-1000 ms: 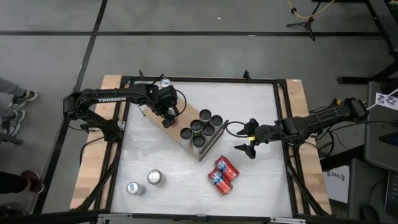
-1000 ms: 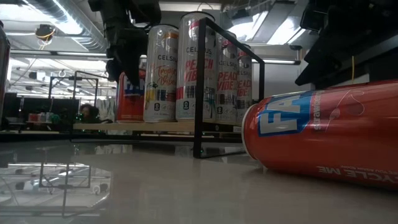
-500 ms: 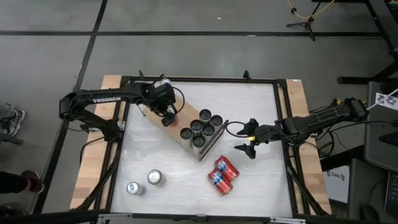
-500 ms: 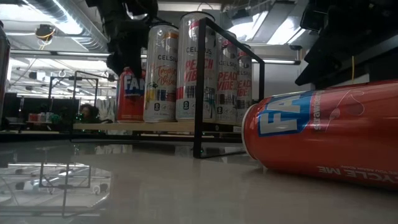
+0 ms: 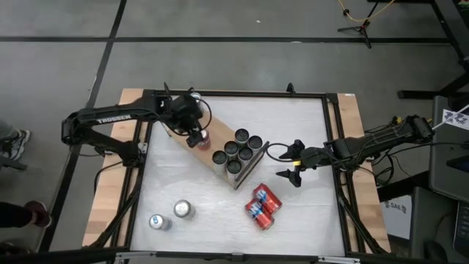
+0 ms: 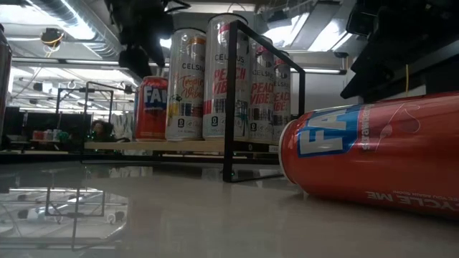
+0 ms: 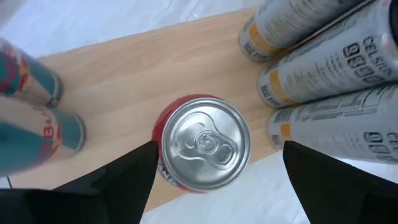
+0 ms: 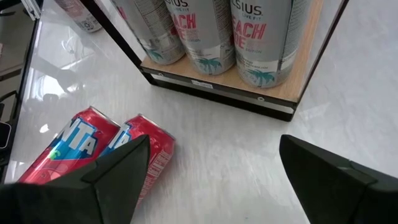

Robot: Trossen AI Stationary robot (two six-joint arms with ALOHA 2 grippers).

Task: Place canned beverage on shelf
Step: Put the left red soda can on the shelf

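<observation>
A red can (image 7: 202, 142) stands upright on the shelf (image 5: 192, 144), directly beneath the left end effector (image 5: 193, 133), whose fingers (image 7: 127, 180) are spread and released around it. Tall silver cans (image 5: 236, 152) crowd just beside. The right end effector (image 5: 291, 173) hovers open above the surface (image 5: 220, 213), near two fallen red cans (image 5: 263, 206).

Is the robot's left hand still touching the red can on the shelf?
Apart. In the left wrist view the left gripper fingers stand open with bare gaps either side of the red can, upright on the shelf.
</observation>
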